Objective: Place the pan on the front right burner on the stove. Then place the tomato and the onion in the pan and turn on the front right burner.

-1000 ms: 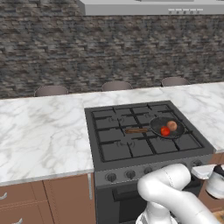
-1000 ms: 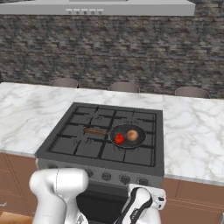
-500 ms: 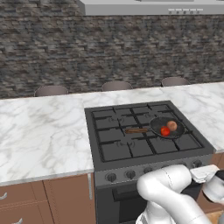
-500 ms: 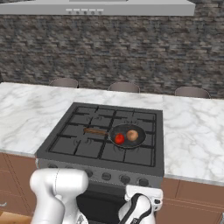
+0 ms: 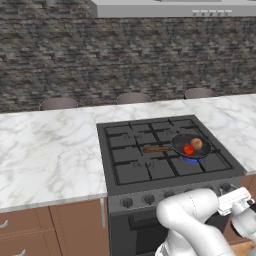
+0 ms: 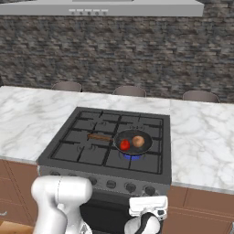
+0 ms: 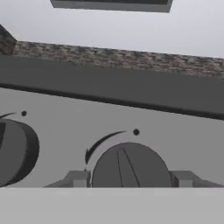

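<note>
Left base view shows a blue flame now under the shallow black frying pan with a wooden handle [image 5: 186, 146], absent a second ago, so the front right burner [image 5: 192, 160] of the wide black gas stove [image 5: 150, 170] looks lit and the task seems all but finished. One glossy red tomato [image 5: 188, 150] and one brownish-orange onion [image 5: 197, 143] sit a little apart in the single pan. In the hand view, the gripper [image 7: 130, 178] has narrowed and its fingers [image 7: 78, 179] bracket one round grey knob [image 7: 130, 168], apparently pinching it; a second knob [image 7: 15, 151] stands beside.
</note>
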Motion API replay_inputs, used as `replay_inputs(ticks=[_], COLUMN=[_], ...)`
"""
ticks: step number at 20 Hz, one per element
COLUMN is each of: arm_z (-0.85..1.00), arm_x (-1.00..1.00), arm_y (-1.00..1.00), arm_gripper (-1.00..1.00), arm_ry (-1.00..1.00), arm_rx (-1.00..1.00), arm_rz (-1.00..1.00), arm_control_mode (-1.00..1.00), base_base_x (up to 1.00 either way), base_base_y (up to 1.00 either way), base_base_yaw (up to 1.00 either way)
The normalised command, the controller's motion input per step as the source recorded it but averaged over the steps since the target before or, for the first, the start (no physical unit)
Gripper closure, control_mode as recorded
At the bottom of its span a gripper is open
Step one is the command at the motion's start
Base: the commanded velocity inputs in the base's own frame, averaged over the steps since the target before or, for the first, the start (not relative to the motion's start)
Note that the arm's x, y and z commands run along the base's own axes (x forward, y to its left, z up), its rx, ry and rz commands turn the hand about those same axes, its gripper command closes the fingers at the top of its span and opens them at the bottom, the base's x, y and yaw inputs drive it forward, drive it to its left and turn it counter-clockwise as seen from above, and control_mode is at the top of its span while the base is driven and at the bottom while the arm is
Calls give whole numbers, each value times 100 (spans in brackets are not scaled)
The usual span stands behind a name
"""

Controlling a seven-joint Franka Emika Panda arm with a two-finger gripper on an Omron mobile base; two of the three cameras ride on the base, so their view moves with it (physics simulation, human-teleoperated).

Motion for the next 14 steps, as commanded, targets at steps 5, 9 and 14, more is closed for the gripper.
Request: replay_inputs(ticks=[5,9,14], arm_z=[3,4,0], arm_x=[0,0,0], arm_y=[9,8,13], arm_gripper=[100,100,100], arm_ry=[-28,-27,-12], arm_rx=[-42,-44,-35], arm_rz=[2,2,0], arm_control_mode=[-100,-100,-100], base_base_x=[0,0,0], base_base_y=[0,0,0], base_base_yaw=[0,0,0])
